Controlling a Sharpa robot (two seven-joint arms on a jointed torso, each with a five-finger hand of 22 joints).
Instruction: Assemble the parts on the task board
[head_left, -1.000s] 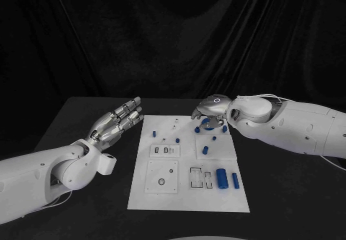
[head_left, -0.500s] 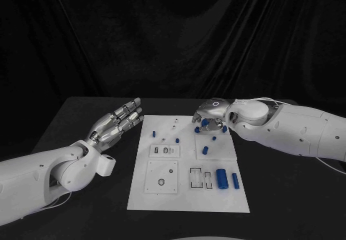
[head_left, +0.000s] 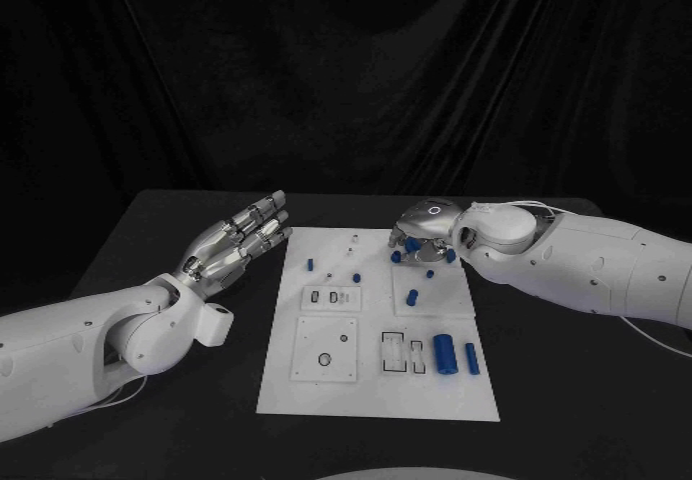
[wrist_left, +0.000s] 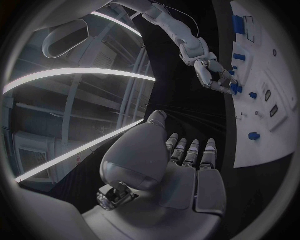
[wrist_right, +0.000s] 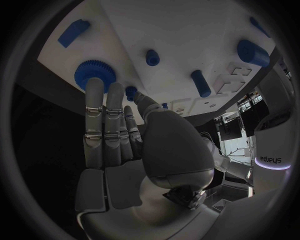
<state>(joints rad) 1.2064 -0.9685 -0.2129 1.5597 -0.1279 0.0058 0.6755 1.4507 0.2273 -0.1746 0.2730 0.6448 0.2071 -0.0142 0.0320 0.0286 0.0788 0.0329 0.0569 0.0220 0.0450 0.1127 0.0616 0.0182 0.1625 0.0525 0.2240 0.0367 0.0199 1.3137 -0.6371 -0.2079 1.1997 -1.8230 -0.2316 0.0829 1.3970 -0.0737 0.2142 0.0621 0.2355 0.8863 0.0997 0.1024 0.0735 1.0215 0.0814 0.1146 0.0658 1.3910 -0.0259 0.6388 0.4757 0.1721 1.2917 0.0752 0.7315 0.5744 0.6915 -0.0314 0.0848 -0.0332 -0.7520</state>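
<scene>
- Right hand (head_left: 427, 238) low over the far right part of the task board (head_left: 378, 400), fingertips (wrist_right: 95, 86) touching the blue gear (wrist_right: 95, 73); cannot tell whether the gear is actually grasped or only touched.
- Left hand (head_left: 235, 243) released, fingers straight and apart, raised above the surface (head_left: 159, 220) just off the board's left edge, holding nothing.
- Risk, as a judgement: gear slipping or tilting from a shallow fingertip hold, then seating crooked or dropping among the nearby pegs.
- Risk: curled fingers brushing the small blue pegs (wrist_right: 152, 57) standing just beside the gear and knocking them over.
- Risk: board sliding under a sideways push, with the left hand not bracing it.
- Count, head view: one gear; two blue cylinders (head_left: 444, 354) lying side by side near the board's near right corner; several small blue pegs across the far half, too small to number surely; one white board; two hands.
</scene>
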